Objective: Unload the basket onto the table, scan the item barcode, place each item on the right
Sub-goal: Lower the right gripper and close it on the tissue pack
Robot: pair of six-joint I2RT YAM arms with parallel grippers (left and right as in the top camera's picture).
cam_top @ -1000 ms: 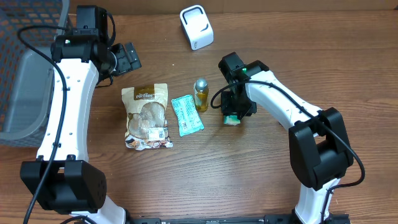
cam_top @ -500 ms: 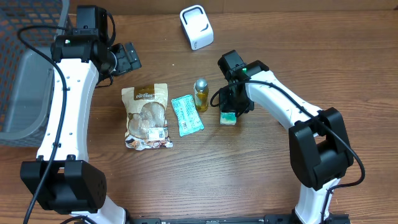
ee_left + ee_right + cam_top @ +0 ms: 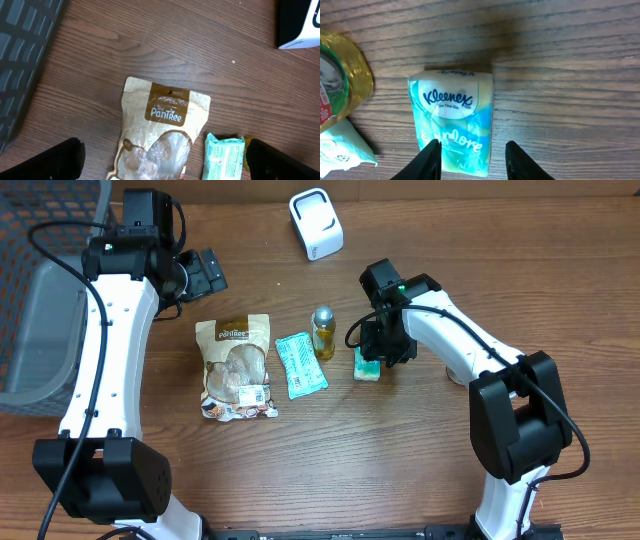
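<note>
From where I sit, the snack pouch lies on the table just left of the wipes packet. The bottle sits at that packet's right rear corner, and the tissue pack lies right of the bottle. The scanner stands well behind them, and a basket is at the far left

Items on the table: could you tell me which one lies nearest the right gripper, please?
The blue-and-white tissue pack, directly at the right gripper; the bottle, teal packet and snack pouch lie farther off.
</note>
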